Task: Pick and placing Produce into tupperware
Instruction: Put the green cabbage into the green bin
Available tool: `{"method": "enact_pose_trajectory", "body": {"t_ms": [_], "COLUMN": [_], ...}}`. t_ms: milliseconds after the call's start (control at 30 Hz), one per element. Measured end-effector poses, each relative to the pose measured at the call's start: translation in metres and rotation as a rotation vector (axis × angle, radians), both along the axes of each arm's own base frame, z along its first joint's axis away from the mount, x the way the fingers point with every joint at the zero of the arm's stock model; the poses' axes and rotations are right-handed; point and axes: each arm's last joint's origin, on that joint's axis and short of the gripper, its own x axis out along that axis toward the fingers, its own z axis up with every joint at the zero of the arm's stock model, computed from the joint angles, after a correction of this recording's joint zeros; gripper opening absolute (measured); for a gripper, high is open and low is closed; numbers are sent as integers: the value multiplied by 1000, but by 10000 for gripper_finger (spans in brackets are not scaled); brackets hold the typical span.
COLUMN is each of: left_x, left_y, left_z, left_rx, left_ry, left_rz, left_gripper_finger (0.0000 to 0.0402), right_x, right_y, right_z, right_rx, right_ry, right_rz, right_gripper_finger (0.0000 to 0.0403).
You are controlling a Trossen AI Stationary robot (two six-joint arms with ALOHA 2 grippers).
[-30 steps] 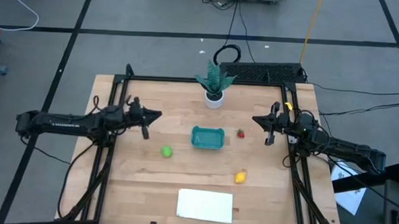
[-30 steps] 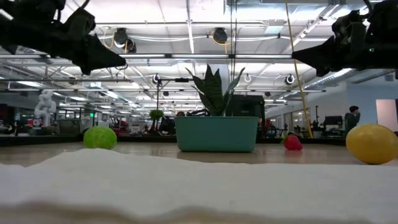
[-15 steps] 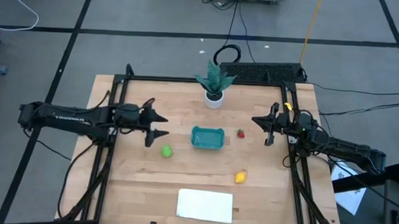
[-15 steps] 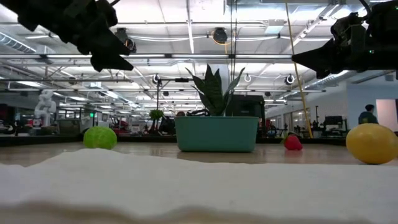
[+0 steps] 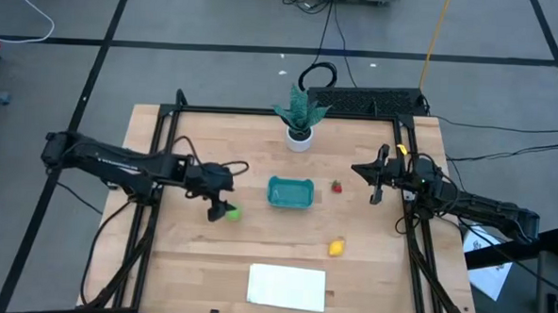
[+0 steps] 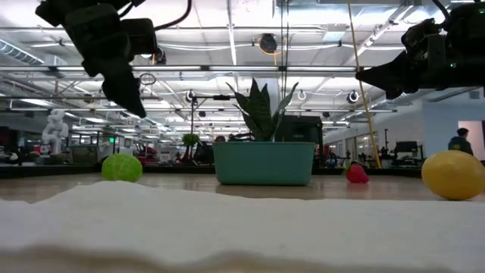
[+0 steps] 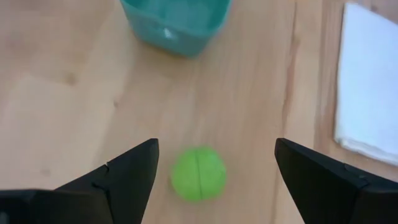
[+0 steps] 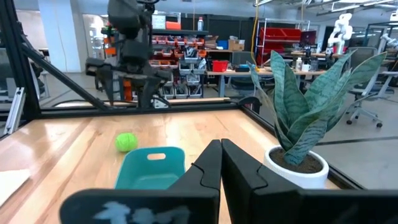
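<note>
Left tool [image 7: 214, 171] has swung down over the lime-green fruit [image 7: 198, 173], fingers now spread wide (ready to grasp); right tool [image 5: 373, 182] waits pressed together

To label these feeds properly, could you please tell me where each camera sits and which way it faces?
High view: overhead, looking straight down; both arms, left gripper over the lime-green fruit.
Low view: tabletop height, facing the room; teal container central, arms overhead.
Left wrist view: looks down between open fingers at that fruit.
Right wrist view: past the shut right gripper toward the potted plant.
All views share the container.
</note>
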Motion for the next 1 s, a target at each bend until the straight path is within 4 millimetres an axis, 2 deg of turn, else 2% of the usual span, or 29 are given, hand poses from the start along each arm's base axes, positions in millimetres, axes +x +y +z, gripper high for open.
{"method": "enact_pose_trajectory", "body": {"t_ms": [133,367,800,1000], "left_x": [5,11,22,20], "left_y": [-5,-18,-16,-15], "left_z": [-10,-26,-49,-51], "left_rx": [-59,-63,5,19], "left_ry": [58,134,218,245], "left_rz": [15,-17,3,8], "left_gripper_finger": [328,328,328,328], "right_x": [0,0,0,0], "right_y": [0,0,0,0], "right_z": [0,-1,-3,-3], "right_rx": [18,35,64,64], "right_ry": [1,5,23,23], "right_rz": [1,1,1,1], "right_gripper_finger": [0,0,0,0]}}
